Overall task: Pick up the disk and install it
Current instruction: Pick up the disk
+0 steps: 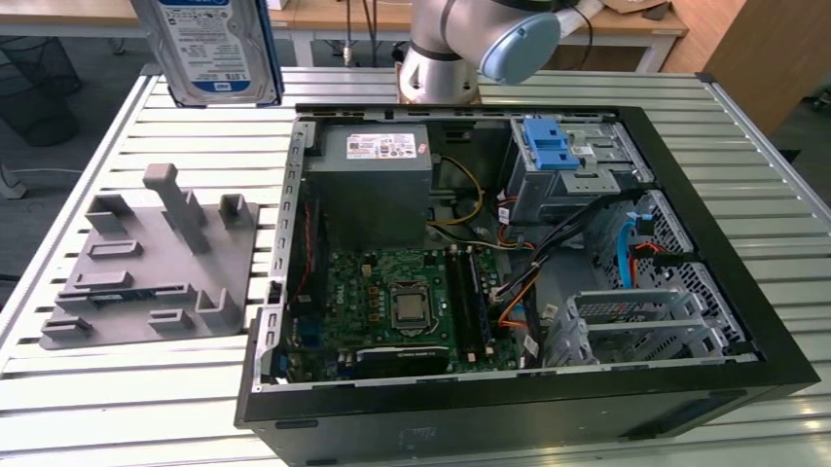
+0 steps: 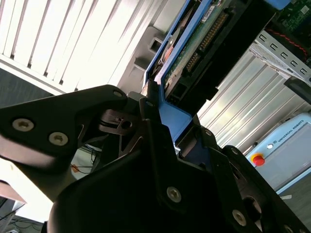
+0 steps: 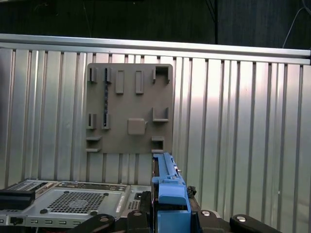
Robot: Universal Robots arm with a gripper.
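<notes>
A slatted metal worktop (image 1: pixel 130 399) stands over a dark floor (image 1: pixel 33 224). On it lies an open computer case (image 1: pixel 520 418), and at the exterior view's left of the case there is a grey holder plate (image 1: pixel 130 282). The disk (image 1: pixel 208 49) is lifted in the air, upright, and touches neither the plate nor the case. In the second wrist view the tool (image 2: pixel 175 114) is clenched on the blue end of the disk, with a black finger (image 2: pixel 151 127) against each side.

Slatted metal table (image 1: pixel 117 389), wooden desks (image 1: pixel 341 14) behind, grey floor (image 1: pixel 19 219).
</notes>
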